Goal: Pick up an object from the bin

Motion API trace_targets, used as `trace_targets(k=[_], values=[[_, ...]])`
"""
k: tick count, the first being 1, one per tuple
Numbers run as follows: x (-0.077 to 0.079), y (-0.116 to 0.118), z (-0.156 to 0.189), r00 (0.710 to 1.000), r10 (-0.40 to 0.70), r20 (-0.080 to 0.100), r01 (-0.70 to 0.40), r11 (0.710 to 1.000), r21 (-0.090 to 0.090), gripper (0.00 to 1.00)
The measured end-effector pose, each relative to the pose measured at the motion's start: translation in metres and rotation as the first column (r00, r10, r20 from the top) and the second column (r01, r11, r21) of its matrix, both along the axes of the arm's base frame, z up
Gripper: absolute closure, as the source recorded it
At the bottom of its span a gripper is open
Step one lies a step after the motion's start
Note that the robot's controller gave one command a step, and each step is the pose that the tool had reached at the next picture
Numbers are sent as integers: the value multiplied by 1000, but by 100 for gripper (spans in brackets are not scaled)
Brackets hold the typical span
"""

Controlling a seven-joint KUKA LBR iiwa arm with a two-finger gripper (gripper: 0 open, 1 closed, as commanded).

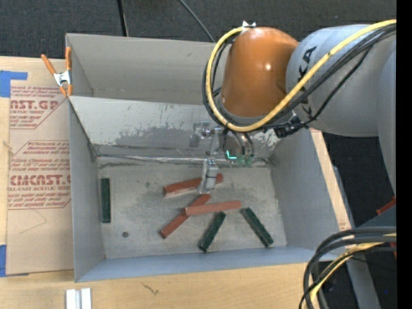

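Observation:
My gripper (210, 183) hangs below the orange cover, near the middle of the bin. Its tip is at the right end of a red-brown flat stick (182, 187) that lies on the bin floor, slightly tilted. Whether it touches the stick cannot be made out. Just below lies a second red-brown stick (217, 206), almost level. A third red-brown stick (178, 222) slants down to the left from under it.
Two dark green sticks lie toward the front, one (212, 230) slanting and one (257, 226) at the right. A third green stick (105, 200) lies upright along the left wall. The arm and its cables cover the bin's back right.

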State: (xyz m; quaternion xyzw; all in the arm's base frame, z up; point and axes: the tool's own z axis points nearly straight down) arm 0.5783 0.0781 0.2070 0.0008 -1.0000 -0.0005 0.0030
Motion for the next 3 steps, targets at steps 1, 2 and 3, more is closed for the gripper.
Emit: trace_targets(k=[1, 2, 3], values=[[2, 0, 5, 1000, -1, 8, 1, 1000, 1, 0], [-7, -21, -48, 999, -37, 14, 37, 999, 2, 0], [-38, -38, -123, 998, -59, 9, 59, 998, 1, 0]])
